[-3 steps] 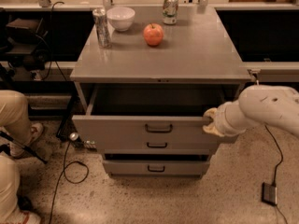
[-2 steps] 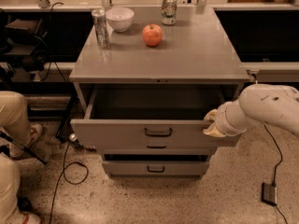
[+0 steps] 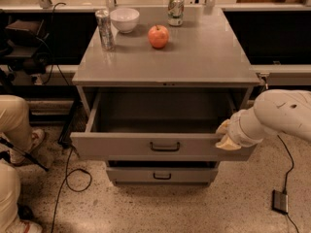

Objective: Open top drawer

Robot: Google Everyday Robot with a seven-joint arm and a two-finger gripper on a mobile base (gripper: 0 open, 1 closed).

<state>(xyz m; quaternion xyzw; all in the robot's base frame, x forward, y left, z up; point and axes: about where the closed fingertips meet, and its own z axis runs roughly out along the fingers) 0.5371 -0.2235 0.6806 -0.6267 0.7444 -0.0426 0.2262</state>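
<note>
The top drawer (image 3: 121,146) of the grey metal cabinet stands pulled well out towards me. Its deep plain grey inside (image 3: 160,113) shows with nothing in it. A small black bar handle (image 3: 165,146) sits at the centre of its front. My gripper (image 3: 226,135), on the white arm (image 3: 279,115) coming in from the right, is at the right end of the drawer front, against its top edge. A narrower lower drawer (image 3: 160,175) shows shut beneath it.
On the cabinet top (image 3: 194,57) stand a silver can (image 3: 104,29), a white bowl (image 3: 125,19), a red apple (image 3: 158,36) and a second can (image 3: 175,8). A person's legs (image 3: 17,123) are at the left. Cables (image 3: 73,178) and a small black box (image 3: 281,201) lie on the floor.
The top drawer has slid farther out towards me, and my gripper has moved with it at its right end. It now covers the drawer just below.
</note>
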